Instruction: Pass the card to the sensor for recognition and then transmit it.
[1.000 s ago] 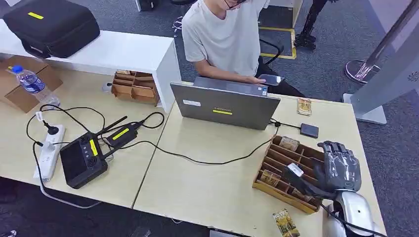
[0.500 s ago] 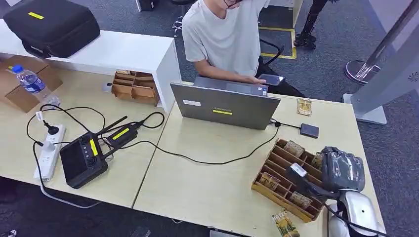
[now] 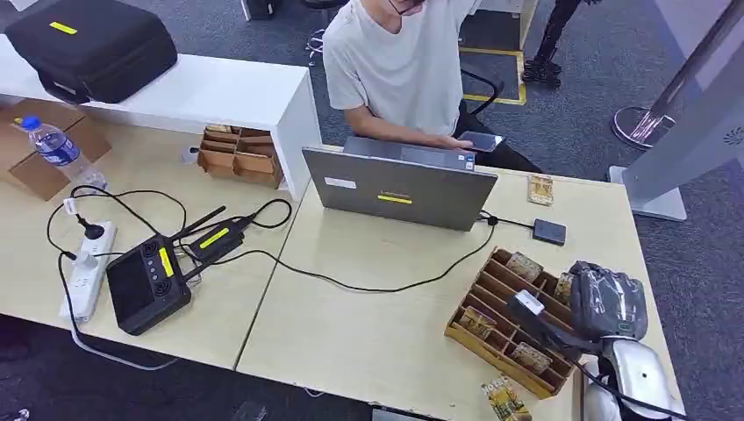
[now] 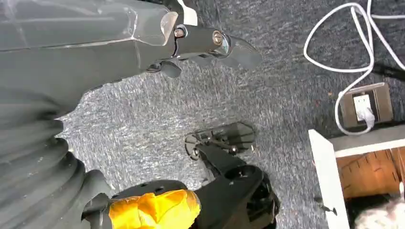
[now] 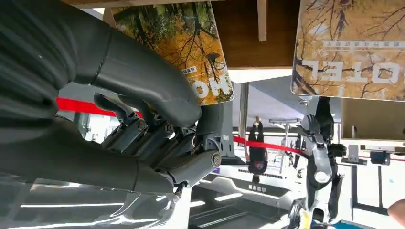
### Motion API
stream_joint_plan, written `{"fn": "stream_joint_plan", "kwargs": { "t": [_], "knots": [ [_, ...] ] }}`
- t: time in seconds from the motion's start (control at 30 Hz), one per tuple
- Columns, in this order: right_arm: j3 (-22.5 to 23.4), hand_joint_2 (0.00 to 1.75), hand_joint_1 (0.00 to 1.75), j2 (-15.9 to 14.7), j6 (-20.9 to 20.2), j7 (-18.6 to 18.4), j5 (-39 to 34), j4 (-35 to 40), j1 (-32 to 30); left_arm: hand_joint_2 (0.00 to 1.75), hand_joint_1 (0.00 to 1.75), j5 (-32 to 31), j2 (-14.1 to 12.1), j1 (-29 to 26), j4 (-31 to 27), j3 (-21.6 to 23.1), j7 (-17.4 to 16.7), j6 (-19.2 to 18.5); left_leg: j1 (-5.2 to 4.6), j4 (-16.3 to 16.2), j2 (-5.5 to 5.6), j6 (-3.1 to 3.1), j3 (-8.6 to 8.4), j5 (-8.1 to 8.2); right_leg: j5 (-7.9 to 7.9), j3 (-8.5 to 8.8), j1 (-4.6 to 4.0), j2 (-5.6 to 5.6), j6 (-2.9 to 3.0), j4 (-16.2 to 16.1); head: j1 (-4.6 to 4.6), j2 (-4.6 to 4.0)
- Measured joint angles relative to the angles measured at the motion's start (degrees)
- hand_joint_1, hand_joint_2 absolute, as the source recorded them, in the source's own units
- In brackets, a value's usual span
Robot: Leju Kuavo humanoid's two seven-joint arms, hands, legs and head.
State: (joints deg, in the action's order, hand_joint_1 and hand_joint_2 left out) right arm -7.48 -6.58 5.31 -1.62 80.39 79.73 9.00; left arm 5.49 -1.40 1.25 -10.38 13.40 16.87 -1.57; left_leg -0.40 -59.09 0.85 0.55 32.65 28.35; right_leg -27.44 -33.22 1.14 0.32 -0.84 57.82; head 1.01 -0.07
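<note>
My right hand (image 3: 607, 301) hangs over the right end of the wooden slotted tray (image 3: 491, 340), fingers curled down into it. In the right wrist view its thumb (image 5: 143, 71) and fingers pinch an autumn-leaf hotel card (image 5: 191, 43) that stands in a slot; a second such card (image 5: 353, 47) stands beside it. The same held card's edge (image 3: 564, 285) shows by the hand in the head view. The small black sensor box (image 3: 549, 231) lies on the table beyond the tray, cabled to the laptop (image 3: 399, 187). My left hand (image 4: 205, 40) hangs over the carpet, holding nothing.
More cards sit in tray slots (image 3: 524, 265), one lies past the sensor (image 3: 540, 189) and one at the table's front edge (image 3: 503, 397). A person (image 3: 399, 66) sits behind the laptop. A cable (image 3: 368, 285) crosses the table; a black controller (image 3: 145, 282) lies left.
My right hand's fingers, spread above the tray a second ago, have curled down onto the card. The tray has shifted slightly. The left hand's earlier state is not shown.
</note>
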Motion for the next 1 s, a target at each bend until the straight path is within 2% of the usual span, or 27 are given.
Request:
{"fn": "stream_joint_plan", "kwargs": {
  "t": [0.3, 0.67, 0.83, 1.0],
  "knots": [
    [0.0, 1.75, 1.75, 0.02, 0.24, -0.04, 0.68, 0.22, -0.09, 1.75, 0.0, 0.0, 0.02, 0.0, 0.0, 0.0, -0.04, 0.37, 0.0, 0.0, 0.0, 0.0, 0.0, 0.0, 0.0, 0.0, 0.0, 0.0, 0.0, 0.0, -0.02, 0.0],
    [0.2, 1.75, 1.75, 0.24, 3.72, -0.02, 2.54, 3.54, -0.3, 1.75, 0.0, -0.02, 0.31, 0.03, 0.0, 0.0, -1.33, -0.02, 0.0, 0.0, 0.0, 0.0, 0.02, 0.0, 0.0, -0.02, 0.0, 0.0, 0.0, 0.0, -0.02, 0.0],
    [1.03, 1.75, 1.75, 0.42, 10.46, 0.63, 4.04, 6.64, -0.34, 1.75, 0.0, 0.02, 0.78, 0.04, 0.0, 0.0, -2.25, 0.02, -0.01, 0.0, 0.01, 0.0, 0.03, 0.0, 0.0, -0.02, 0.0, 0.0, 0.0, 0.0, 0.0, 0.0],
    [1.62, 1.75, 1.75, 0.46, 12.7, 1.14, 4.79, 9.36, -0.33, 1.75, 0.0, 0.11, 1.95, 0.14, 0.0, 0.0, -2.6, 0.37, -0.01, 0.0, 0.0, 0.0, 0.03, 0.0, 0.0, -0.02, 0.01, 0.0, 0.0, 0.0, 0.0, 0.0]
  ]
}}
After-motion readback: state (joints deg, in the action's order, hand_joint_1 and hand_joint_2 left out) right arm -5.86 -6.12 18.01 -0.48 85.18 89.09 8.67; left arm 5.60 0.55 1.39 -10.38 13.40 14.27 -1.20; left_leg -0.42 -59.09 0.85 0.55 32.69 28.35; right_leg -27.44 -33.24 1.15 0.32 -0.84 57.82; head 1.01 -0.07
